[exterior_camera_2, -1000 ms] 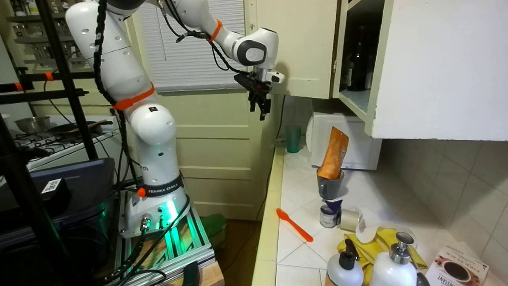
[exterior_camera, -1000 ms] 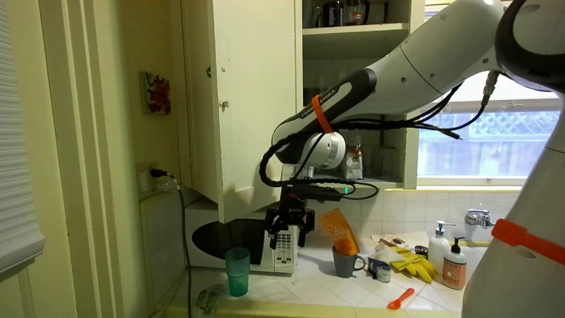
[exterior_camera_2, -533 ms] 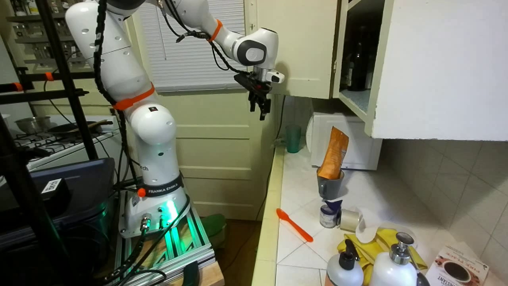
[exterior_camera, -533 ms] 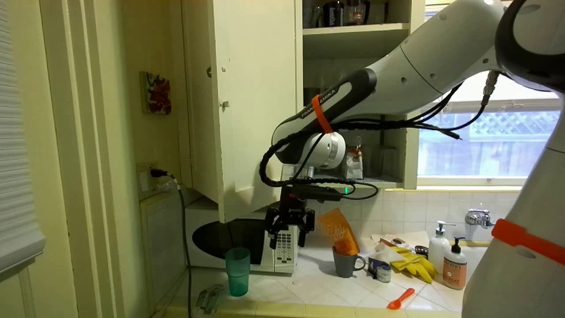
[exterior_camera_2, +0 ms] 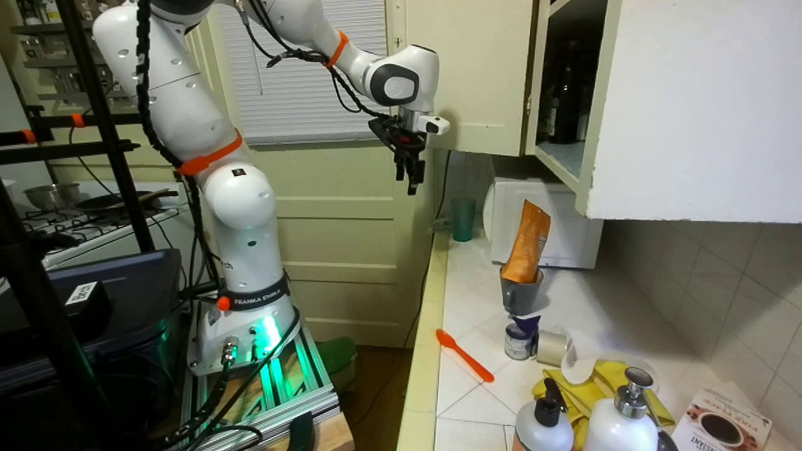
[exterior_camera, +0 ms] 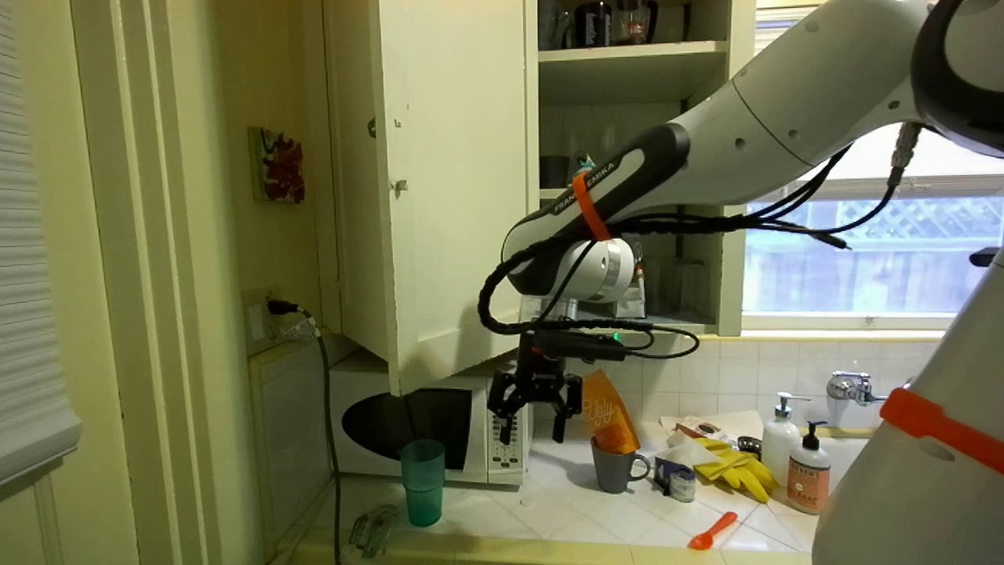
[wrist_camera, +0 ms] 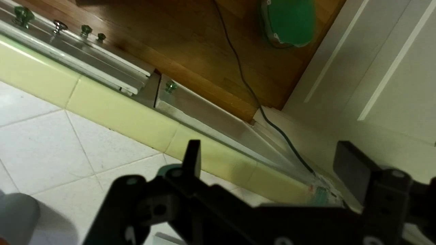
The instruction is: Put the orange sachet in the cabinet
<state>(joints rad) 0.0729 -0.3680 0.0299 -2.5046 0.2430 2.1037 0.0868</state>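
Observation:
The orange sachet leans out of a grey mug on the counter; both exterior views show it, such as the sachet above the mug's rim. Only an orange corner of it enters the wrist view, beside the mug. My gripper points downward with its fingers apart and nothing between them. It hangs above the sachet's level and clear of it, near the counter's front edge, as the gripper shows. The white cabinet's door stands swung out, and its shelves hold cups and glasses.
Under the cabinet door sits a white microwave, with a teal cup before it. Along the counter lie a small tin, an orange spoon and yellow gloves. Soap bottles stand by the sink.
Over the last half second my arm has shifted slightly, carrying the gripper toward the sachet's side in an exterior view and a touch lower. Its fingers stay apart; sachet and mug have not moved.

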